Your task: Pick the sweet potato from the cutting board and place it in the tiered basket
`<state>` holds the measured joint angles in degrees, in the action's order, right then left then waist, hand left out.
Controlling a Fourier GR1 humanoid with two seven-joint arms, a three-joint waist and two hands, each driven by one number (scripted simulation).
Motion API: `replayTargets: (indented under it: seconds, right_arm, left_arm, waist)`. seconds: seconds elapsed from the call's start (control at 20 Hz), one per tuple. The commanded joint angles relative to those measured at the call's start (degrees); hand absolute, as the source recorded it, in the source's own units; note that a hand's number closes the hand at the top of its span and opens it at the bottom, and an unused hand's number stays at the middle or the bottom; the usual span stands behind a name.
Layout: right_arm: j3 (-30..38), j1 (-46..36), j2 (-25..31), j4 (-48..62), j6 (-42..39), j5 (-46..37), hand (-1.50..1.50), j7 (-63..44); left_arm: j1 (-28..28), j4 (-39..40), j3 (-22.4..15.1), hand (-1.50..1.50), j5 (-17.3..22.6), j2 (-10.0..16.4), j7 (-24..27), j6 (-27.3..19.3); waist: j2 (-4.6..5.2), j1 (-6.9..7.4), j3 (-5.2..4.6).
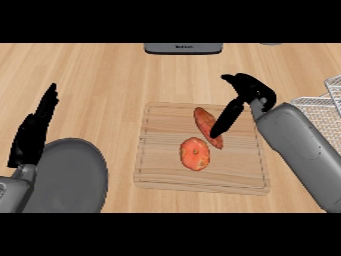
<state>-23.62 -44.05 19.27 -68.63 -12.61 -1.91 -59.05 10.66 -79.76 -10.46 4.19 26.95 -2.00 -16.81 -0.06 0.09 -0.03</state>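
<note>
A grey device (183, 48) sits on the pale wooden counter (92, 75).

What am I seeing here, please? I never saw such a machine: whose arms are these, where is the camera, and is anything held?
This is a humanoid robot at a kitchen counter. The camera sits in its head and looks down, so only its grey forearms and black hands show. On the counter lie a cutting board with a long sweet potato and a round orange item, a grey plate at the left, and a wire tiered basket at the right. The right hand points straight fingers at the sweet potato; nothing is held. The left hand rests open near the plate.
</note>
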Motion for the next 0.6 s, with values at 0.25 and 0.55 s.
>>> replayTargets:
  seconds: [0.25,0.55]
  right_arm:
    - [-2.8,0.9,-3.2,-0.3,-1.1,-8.1,-1.50,-4.2]
    - [-1.5,0.9,-5.2,-0.8,-3.0,-9.6,-1.50,-5.7]
  left_arm:
    - [-2.1,-2.4,1.0,0.00,-2.6,-2.1,-0.9,0.5]
    - [-2.1,-4.4,3.5,0.00,-2.0,-2.0,-2.3,3.5]
  waist:
    - [0.01,0.24,0.02]
    - [0.04,0.23,0.02]
